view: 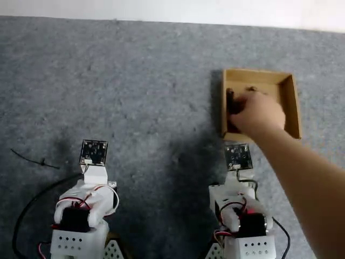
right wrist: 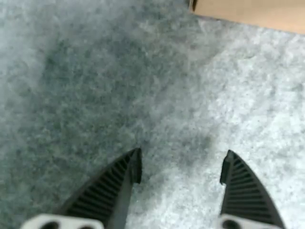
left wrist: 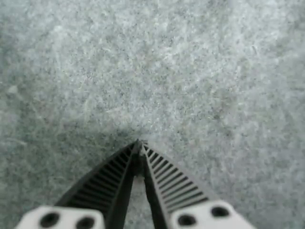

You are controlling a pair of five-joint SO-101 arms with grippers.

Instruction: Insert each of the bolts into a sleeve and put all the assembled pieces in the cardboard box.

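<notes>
The cardboard box (view: 287, 104) sits on the grey carpet at the right, ahead of the right arm. A person's hand (view: 259, 114) is inside the box, over dark pieces (view: 230, 102) along its left wall. Both arms rest folded at the near edge. My left gripper (left wrist: 139, 144) is shut, tips touching, over bare carpet. My right gripper (right wrist: 181, 164) is open with nothing between its fingers; the box's wall (right wrist: 248, 12) lies just beyond it.
A thin black cable tie (view: 35, 161) lies on the carpet at the left. The person's forearm (view: 312, 183) crosses the right side of the table, to the right of the right arm. Wide bare carpet (view: 135, 86) stretches across the middle and left.
</notes>
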